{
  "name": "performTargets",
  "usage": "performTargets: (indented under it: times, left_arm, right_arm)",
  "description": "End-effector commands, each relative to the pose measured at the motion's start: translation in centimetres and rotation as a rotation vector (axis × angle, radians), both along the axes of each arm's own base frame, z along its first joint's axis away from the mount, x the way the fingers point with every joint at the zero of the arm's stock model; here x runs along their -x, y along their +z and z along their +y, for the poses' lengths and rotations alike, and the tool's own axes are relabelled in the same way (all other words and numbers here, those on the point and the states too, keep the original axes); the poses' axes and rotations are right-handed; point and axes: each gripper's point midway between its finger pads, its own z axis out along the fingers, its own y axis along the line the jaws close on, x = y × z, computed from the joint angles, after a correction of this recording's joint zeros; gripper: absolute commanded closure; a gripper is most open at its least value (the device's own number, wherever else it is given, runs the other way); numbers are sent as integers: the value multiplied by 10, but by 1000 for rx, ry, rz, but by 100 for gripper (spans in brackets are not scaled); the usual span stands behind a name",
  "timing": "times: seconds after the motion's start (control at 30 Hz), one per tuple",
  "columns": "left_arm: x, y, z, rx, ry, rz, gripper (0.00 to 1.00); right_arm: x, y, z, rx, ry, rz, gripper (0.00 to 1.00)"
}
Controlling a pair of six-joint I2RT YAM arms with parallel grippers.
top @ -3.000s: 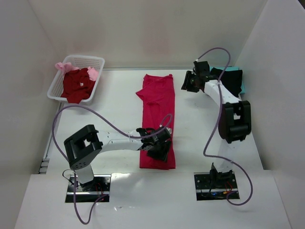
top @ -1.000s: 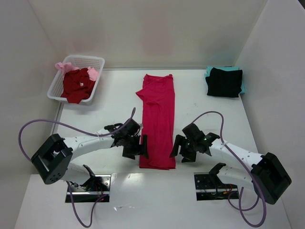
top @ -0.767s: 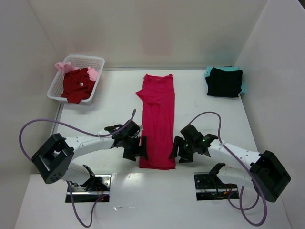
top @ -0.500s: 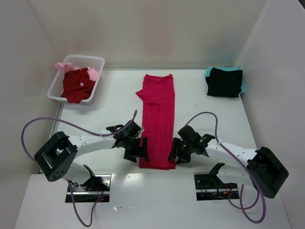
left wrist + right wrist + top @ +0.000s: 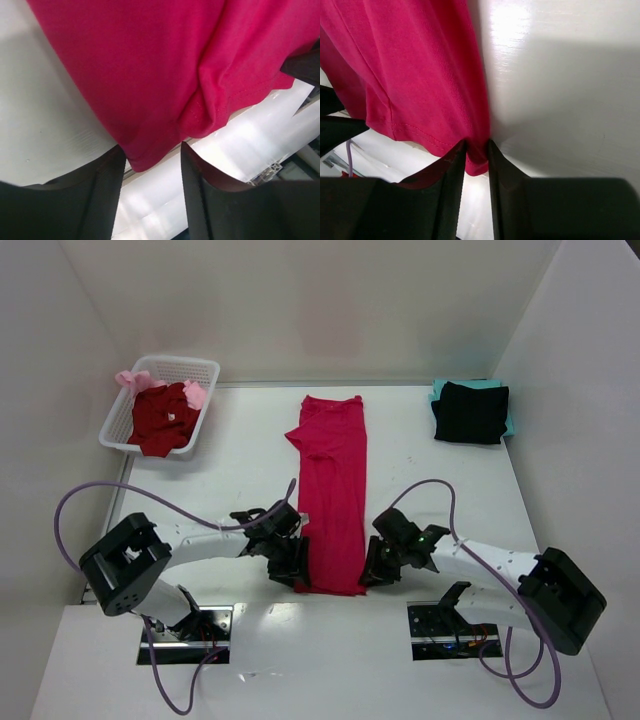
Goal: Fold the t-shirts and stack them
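A bright crimson-pink t-shirt (image 5: 332,490) lies folded into a long strip down the table's middle, collar at the far end. My left gripper (image 5: 298,575) is at the strip's near left corner. In the left wrist view the jaws (image 5: 152,152) stand open, with the hem corner (image 5: 145,157) lying between the fingertips. My right gripper (image 5: 368,573) is at the near right corner. In the right wrist view it (image 5: 477,150) is shut on that corner of the t-shirt (image 5: 410,65), and the cloth fills the narrow gap.
A white lattice basket (image 5: 205,365) at the back left holds a dark red t-shirt (image 5: 160,420) and a pale pink one (image 5: 130,378). A folded black t-shirt (image 5: 470,412) lies on a teal one (image 5: 438,390) at the back right. The table's near edge runs just below the hem.
Both grippers have moved onto the shirt's near corners and narrowed. The right one has closed on its corner; the left one still shows a gap.
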Motion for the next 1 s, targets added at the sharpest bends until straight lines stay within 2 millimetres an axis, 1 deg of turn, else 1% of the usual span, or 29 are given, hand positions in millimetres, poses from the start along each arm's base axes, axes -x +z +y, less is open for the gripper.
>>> performTargets:
  times: [0.0, 0.07, 0.13, 0.17, 0.2, 0.23, 0.27, 0.33, 0.37, 0.4, 0.5, 0.53, 0.57, 0.6, 0.63, 0.7, 0.73, 0.77, 0.8, 0.83, 0.87, 0.9, 0.93, 0.97]
  left_arm:
    - [4, -6, 1, -12, 6, 1, 47]
    - [4, -6, 1, -12, 6, 1, 48]
    - [8, -12, 4, -32, 8, 11, 52]
    - [6, -11, 2, -24, 8, 4, 54]
    - [6, -11, 2, -23, 8, 4, 57]
    - [6, -11, 2, -23, 8, 4, 61]
    - [9, -13, 2, -30, -1, 9, 64]
    - [9, -13, 2, -31, -1, 10, 70]
    - [12, -13, 1, -31, -10, 9, 72]
    - [12, -13, 1, -31, -10, 9, 77]
    - [10, -9, -1, -33, -10, 11, 88]
    - [10, -8, 1, -41, -7, 7, 94]
    - [6, -3, -1, -34, -3, -9, 96]
    - [9, -4, 1, -47, -3, 1, 98]
    - [6, 3, -2, -33, -3, -10, 100]
    - [4, 17, -4, -17, -10, -28, 100]
    - [2, 21, -4, -19, -6, -39, 100]
    - [-1, 29, -5, -9, -1, -60, 100]
    - [0, 34, -3, -14, -9, -60, 100]
    - [-5, 46, -7, 3, -4, -87, 100]
    - [-7, 59, -10, 30, -3, -110, 100]
    - [-10, 65, -8, 27, 5, -128, 100]
    - [-14, 73, -11, 45, 11, -154, 100]
    - [-16, 82, -11, 57, 16, -174, 100]
  right_arm:
    - [0, 5, 5, -30, -4, -18, 72]
    - [2, 2, 3, -24, -5, -11, 74]
    - [1, 6, 4, -36, -4, -24, 75]
    - [1, 6, 4, -38, -12, -20, 80]
    - [-1, 7, 6, -45, -12, -28, 83]
    - [-1, 7, 6, -45, -12, -28, 85]
    - [-1, 7, 6, -46, -20, -23, 89]
    - [-1, 9, 7, -53, -20, -30, 94]
    - [-2, 11, 8, -59, -20, -36, 94]
    - [0, 10, 6, -52, -20, -29, 95]
    - [-1, 14, 5, -50, -25, -40, 100]
    - [-3, 17, 7, -56, -25, -46, 100]
    - [-4, 19, 7, -55, -25, -45, 100]
    - [-2, 19, 6, -52, -25, -42, 100]
    - [-5, 24, 8, -61, -25, -51, 100]
    - [-7, 32, 10, -66, -25, -56, 100]
    - [-12, 40, 15, -82, -25, -72, 100]
    - [-12, 44, 15, -80, -17, -76, 100]
    - [-13, 50, 16, -83, -17, -79, 100]
    - [-21, 64, 21, -98, -23, -109, 100]
    - [-25, 71, 23, -99, -20, -127, 100]
    - [-28, 79, 25, -108, -20, -137, 100]
    - [-35, 94, 31, -126, -25, -166, 100]
    - [-41, 98, 33, -122, -23, -185, 100]
